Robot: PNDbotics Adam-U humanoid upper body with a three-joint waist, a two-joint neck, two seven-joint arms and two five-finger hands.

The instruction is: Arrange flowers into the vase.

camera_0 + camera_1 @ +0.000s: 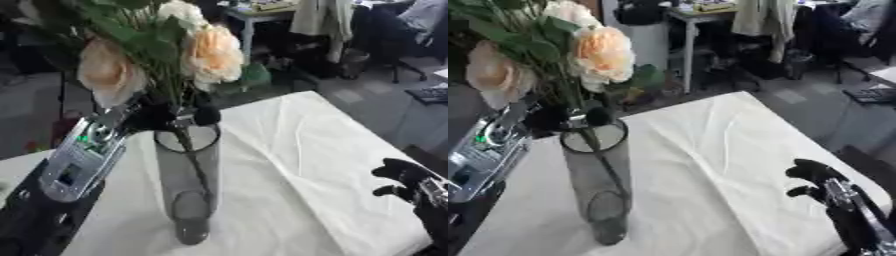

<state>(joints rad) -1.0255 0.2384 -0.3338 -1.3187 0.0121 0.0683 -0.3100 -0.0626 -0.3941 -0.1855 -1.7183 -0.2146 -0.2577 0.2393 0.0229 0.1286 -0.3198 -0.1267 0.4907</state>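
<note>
A tall smoky glass vase (187,185) stands on the white tablecloth (297,150) at the left of centre. Peach and cream flowers (210,52) with green leaves rise above its rim, and dark stems (194,165) run down inside the glass. My left hand (166,116) is at the vase mouth, its black fingers curled round the stems just above the rim; its silver forearm (79,160) comes up from the lower left. My right hand (820,177) rests at the lower right edge of the table with its fingers open and nothing in it.
The table's far and right edges drop off to a grey floor. Beyond stand a white table (254,17), hanging clothes (319,20) and chairs. The cloth to the right of the vase is bare and creased.
</note>
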